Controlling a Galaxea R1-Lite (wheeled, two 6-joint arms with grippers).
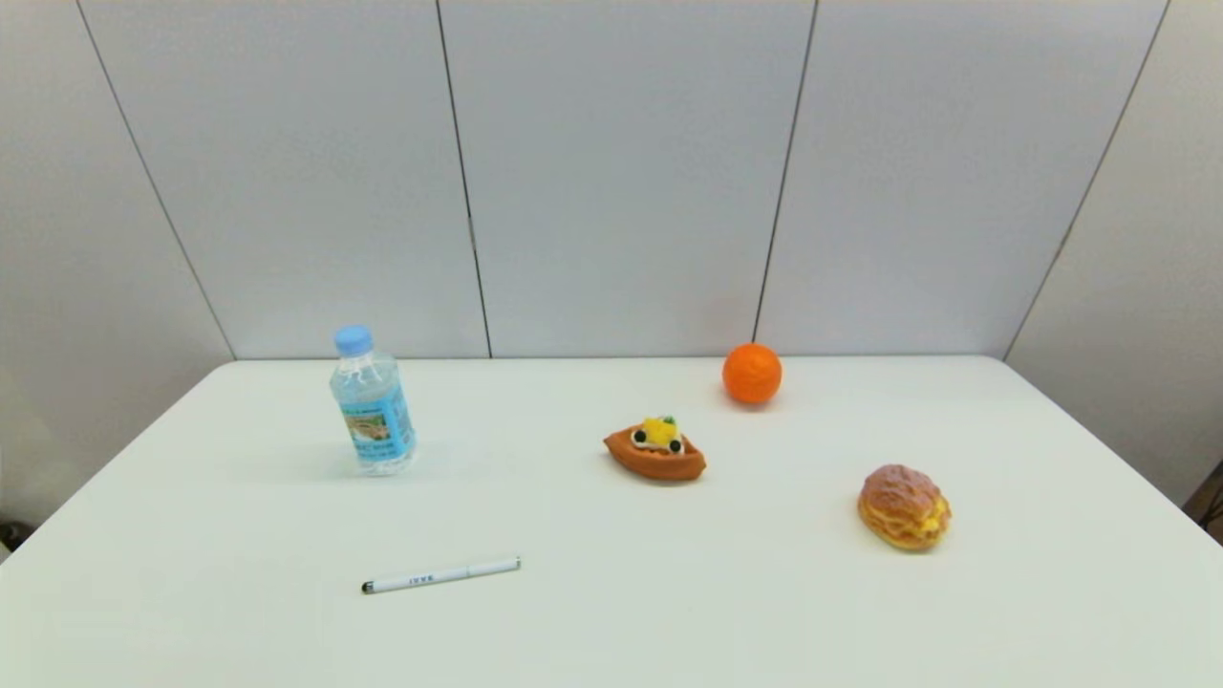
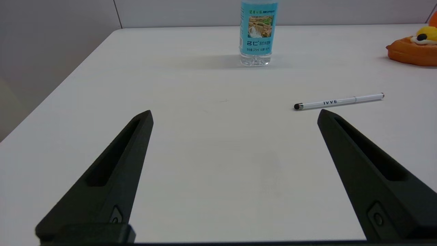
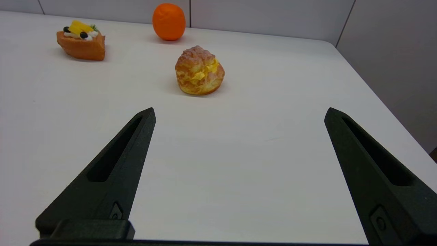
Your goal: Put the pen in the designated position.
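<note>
Head view shows the pen (image 1: 440,574) lying flat in the lower left of the frame on the table (image 1: 669,612), below the bottle (image 1: 372,402). Left gripper (image 2: 235,114) and right gripper (image 3: 240,112) both gape wide, holding nothing.

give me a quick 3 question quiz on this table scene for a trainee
1. True or false: the pen stands upright on the white table.
2. Which item is nearest the pen? A) bottle B) orange C) cream puff
3. Fill in: the left gripper and the right gripper are both ____ and hold nothing.

Key: 1 false, it lies flat with its dark tip toward the robot's left. 2 A. 3 open.
</note>
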